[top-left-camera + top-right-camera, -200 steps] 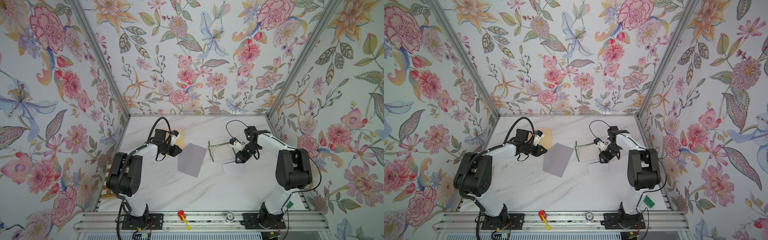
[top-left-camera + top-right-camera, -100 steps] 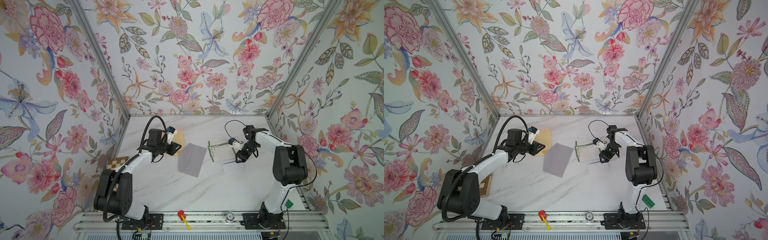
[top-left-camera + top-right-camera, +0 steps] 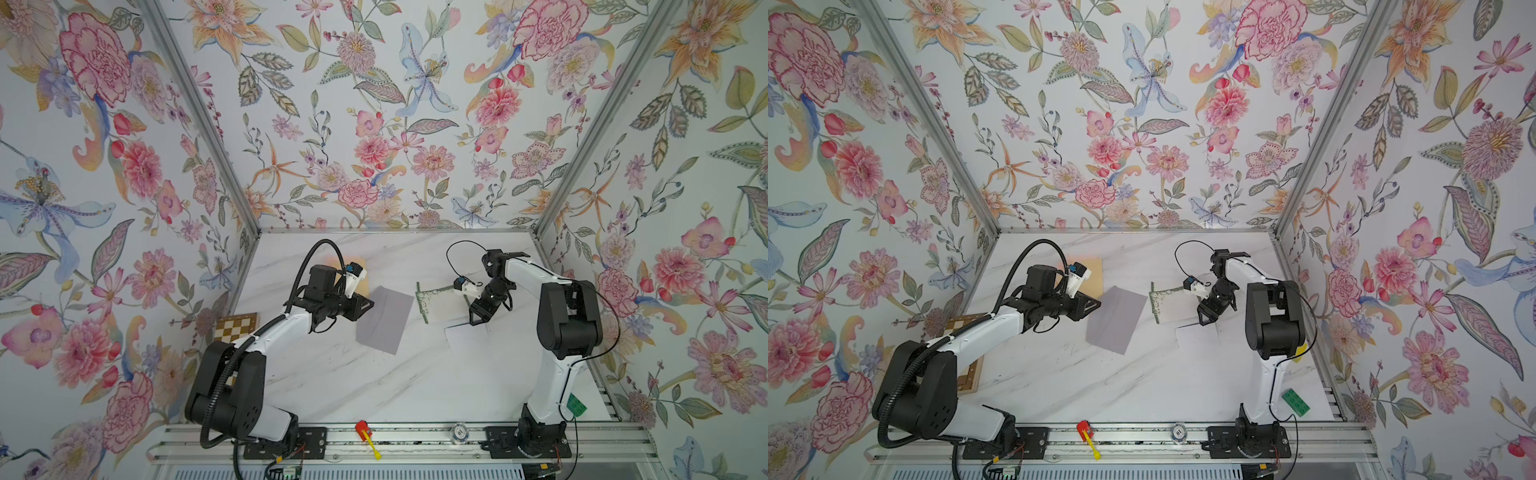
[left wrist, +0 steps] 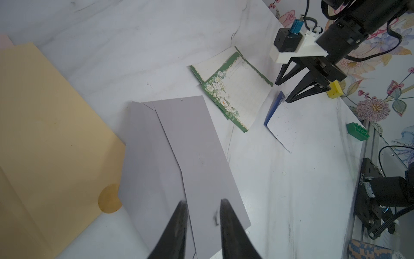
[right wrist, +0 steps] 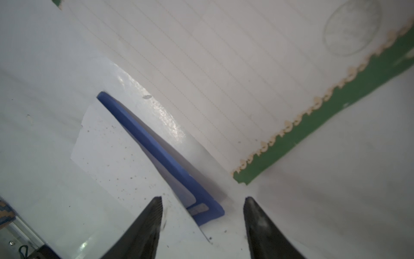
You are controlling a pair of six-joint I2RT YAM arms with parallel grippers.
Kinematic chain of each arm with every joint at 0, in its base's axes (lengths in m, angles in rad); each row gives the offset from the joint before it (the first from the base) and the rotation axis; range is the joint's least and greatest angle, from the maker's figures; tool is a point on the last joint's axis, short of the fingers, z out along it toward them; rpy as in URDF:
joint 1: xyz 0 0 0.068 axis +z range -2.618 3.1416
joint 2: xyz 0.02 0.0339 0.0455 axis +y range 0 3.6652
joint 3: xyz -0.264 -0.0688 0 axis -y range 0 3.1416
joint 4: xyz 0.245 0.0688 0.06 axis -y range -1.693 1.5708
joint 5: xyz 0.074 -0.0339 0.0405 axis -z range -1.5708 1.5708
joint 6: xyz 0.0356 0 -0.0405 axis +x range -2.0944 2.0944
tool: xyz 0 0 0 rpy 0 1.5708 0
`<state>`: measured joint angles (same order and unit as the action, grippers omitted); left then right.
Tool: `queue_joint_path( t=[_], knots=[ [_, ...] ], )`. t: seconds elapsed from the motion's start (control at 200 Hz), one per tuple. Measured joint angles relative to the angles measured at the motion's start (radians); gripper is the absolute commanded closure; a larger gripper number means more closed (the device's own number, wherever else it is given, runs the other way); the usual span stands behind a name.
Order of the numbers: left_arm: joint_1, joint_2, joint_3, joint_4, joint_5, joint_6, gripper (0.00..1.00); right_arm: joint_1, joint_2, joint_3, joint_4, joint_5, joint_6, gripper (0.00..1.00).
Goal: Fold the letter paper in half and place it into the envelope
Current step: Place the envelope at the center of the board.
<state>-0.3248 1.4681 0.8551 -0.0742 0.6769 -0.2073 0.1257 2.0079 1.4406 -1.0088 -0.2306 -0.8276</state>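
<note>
Letter paper [image 4: 237,89], green floral border, lies on the counter [image 3: 374,386] right of centre, toward the back edge. Two layers show, edges offset. Grey envelope [image 3: 384,318] lies flat just left of it, mid-counter, one edge overlapping a manila folder [image 4: 44,134]. Left tool [image 4: 202,201] is over the envelope's left end, jaws slightly apart, nothing between them. Right tool [image 5: 203,198] has jaws wide apart and empty, low over the blue-backed corner of a white sheet [image 5: 107,161] just beside the letter paper.
</note>
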Motion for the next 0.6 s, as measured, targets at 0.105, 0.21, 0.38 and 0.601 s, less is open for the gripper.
queue_joint_path(
  t=[0.105, 0.21, 0.38, 0.601],
  knots=[
    [-0.019, 0.0, -0.004, 0.011, 0.0, -0.008, 0.71, 0.0, 0.01, 0.0, -0.013, -0.016, -0.003, 0.4],
    [-0.042, 0.0, -0.021, 0.03, 0.0, -0.022, 0.71, 0.0, 0.01, -0.001, -0.024, -0.027, -0.003, 0.4],
    [-0.048, 0.011, -0.033, 0.047, 0.0, -0.037, 0.71, 0.0, 0.01, -0.004, -0.031, -0.042, -0.003, 0.41],
    [-0.049, 0.015, -0.033, 0.054, 0.0, -0.041, 0.71, 0.0, 0.01, -0.029, -0.042, -0.047, 0.001, 0.45]
  ],
)
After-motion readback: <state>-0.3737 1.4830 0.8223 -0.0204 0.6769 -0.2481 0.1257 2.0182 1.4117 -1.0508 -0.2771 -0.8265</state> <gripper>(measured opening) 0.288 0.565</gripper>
